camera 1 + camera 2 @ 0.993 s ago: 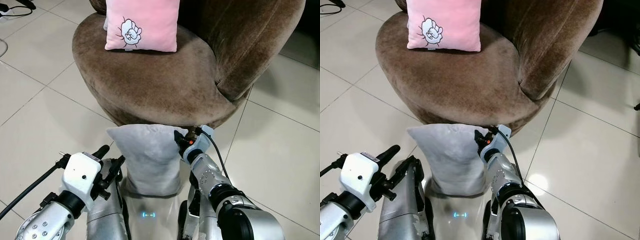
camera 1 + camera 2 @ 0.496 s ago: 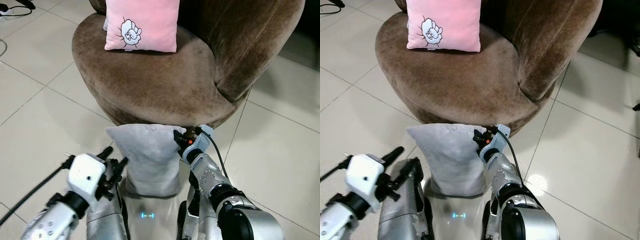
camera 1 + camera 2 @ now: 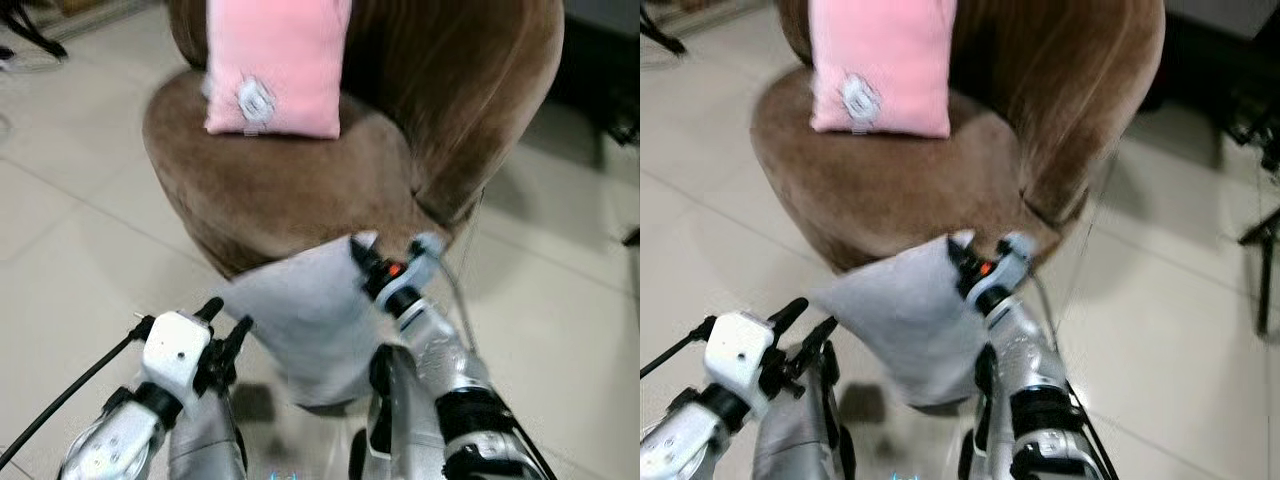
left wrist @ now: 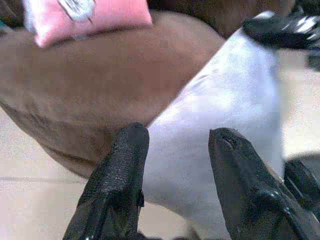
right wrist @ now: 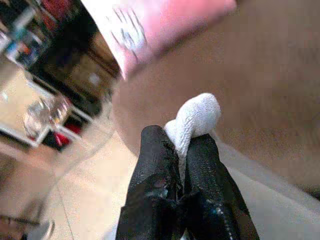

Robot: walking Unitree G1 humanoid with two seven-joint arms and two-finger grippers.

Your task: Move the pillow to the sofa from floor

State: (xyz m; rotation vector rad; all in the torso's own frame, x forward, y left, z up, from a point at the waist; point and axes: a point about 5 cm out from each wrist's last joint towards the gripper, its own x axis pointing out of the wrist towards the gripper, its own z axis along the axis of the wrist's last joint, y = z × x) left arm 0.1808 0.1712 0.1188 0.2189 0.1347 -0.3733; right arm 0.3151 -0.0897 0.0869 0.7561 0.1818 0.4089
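Pinching grey pillow corner, right pincer raised (tilted), left pincer spread beside.

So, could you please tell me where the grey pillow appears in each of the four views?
Left eye view: grey pillow low centre, its corner pinched by the right gripper.
Right eye view: low centre, before the sofa.
Left wrist view: beyond the open left gripper.
Right wrist view: its corner between the fingers.
Shared landmark: the pink pillow on the sofa.
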